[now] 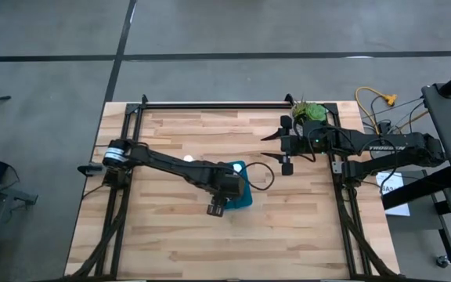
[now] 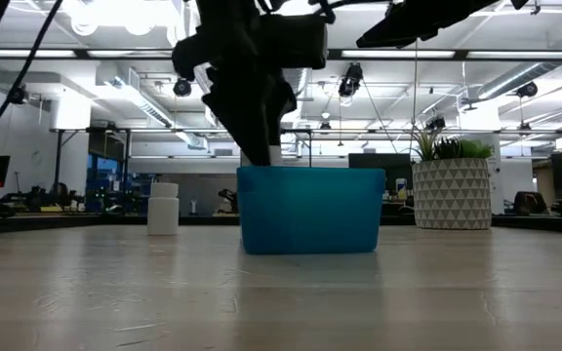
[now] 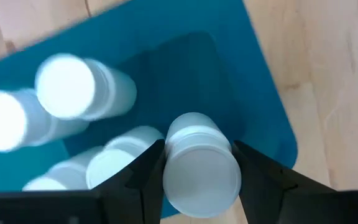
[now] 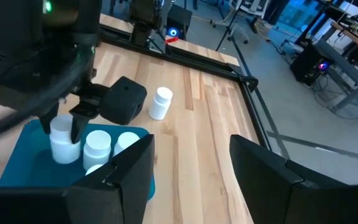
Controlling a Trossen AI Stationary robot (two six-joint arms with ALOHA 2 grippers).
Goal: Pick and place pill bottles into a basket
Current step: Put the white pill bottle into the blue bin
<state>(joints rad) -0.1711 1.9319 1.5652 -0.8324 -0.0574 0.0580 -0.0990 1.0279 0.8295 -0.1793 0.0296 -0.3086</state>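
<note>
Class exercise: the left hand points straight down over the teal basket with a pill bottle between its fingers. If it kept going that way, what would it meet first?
Probably the basket floor: the left hand grips its pill bottle over a bare patch beside the other bottles. Depth is unclear, so the nearest of them might brush it first.

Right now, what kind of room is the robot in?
Probably a robotics lab or workshop. Beyond the wooden table the low view shows an open ceiling with strip lights and ducts; the right wrist view shows computer screens and stands on a bare concrete floor.

White patterned plant pot (image 2: pixel 452 194) with green plant (image 1: pixel 312 111) at table's (image 1: pixel 171 243) far right corner.
</note>
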